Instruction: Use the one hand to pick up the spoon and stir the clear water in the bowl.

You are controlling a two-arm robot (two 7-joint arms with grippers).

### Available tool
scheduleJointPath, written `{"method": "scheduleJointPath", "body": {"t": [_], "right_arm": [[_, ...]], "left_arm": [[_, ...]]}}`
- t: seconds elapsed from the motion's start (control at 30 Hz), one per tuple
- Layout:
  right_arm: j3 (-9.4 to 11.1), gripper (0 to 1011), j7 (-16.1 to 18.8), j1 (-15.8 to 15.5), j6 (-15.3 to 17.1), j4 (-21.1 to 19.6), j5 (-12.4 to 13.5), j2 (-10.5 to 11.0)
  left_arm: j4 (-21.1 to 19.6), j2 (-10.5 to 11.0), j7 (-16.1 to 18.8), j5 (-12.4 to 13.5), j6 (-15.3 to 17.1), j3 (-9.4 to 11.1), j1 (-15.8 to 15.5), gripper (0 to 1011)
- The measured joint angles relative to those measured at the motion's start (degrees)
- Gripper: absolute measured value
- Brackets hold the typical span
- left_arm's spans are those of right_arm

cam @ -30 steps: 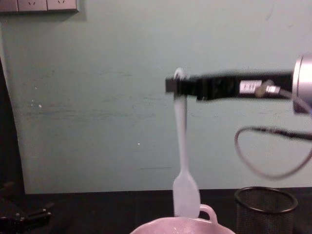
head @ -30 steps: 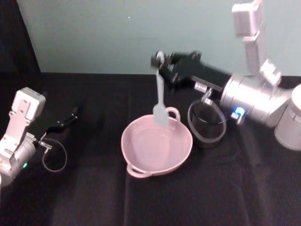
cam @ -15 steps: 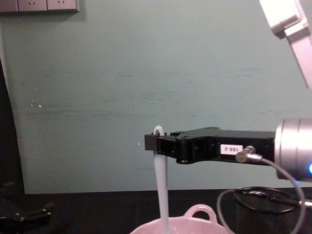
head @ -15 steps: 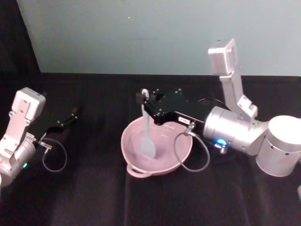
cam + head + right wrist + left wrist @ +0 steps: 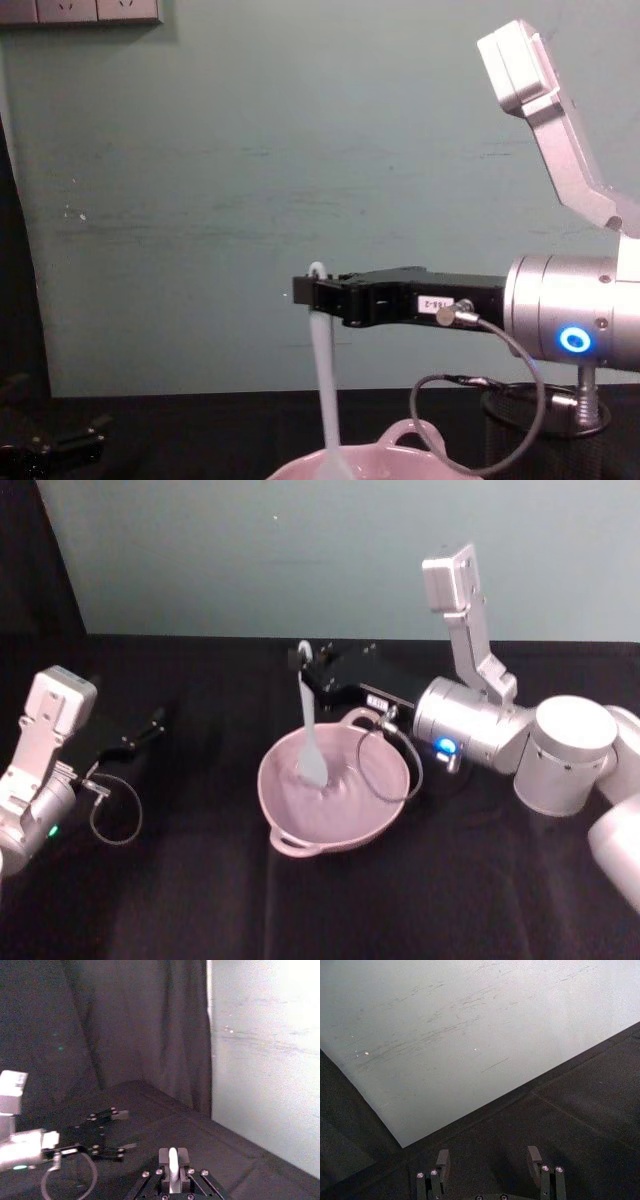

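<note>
We hold the spoon [image 5: 310, 752] near upright, right tool [image 5: 305, 668] clamped on its handle, head down in the bowl [image 5: 268, 802]; left tool [image 5: 153, 726], fingers spread, parked near the surface's left edge

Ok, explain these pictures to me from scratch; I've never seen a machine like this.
This is a two-armed robot working at a black cloth-covered table. One picture looks down from its head. Another looks across from its chest. The other two come from a camera on each wrist. Each arm ends in a flat black pincer. The right pincer is shut on the top end of a long slim white plastic spoon. The spoon hangs upright, with its flat head down inside a glossy pale pink bowl. The left pincer sits parked at the left, open and holding nothing.
</note>
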Motion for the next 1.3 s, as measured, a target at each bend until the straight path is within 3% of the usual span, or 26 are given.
{"method": "scheduleJointPath", "body": {"t": [0.13, 0.33, 0.67, 1.0, 1.3], "right_arm": [[1.1, 112, -0.1, 1.0, -0.5, 1.5, -1.0, 0.4], [2.8, 112, -0.9, 0.4, -0.4, 0.2, -1.7, 2.1], [4.8, 111, -1.6, -4.1, 1.7, -6.9, -1.9, 6.0], [3.1, 111, -0.6, -6.8, 2.7, -11.7, -1.7, 6.1], [0.0, 112, 0.7, -5.4, 2.3, -10.5, -1.4, 3.0]], "left_arm": [[0.0, 0.0, 0.0, 0.0, 0.0, 0.0, 0.0, 1011], [0.0, 0.0, 0.0, 0.0, 0.0, 0.0, 0.0, 1011], [0.0, 0.0, 0.0, 0.0, 0.0, 0.0, 0.0, 1011], [0.0, 0.0, 0.0, 0.0, 0.0, 0.0, 0.0, 1011], [0.0, 0.0, 0.0, 0.0, 0.0, 0.0, 0.0, 1011]]}}
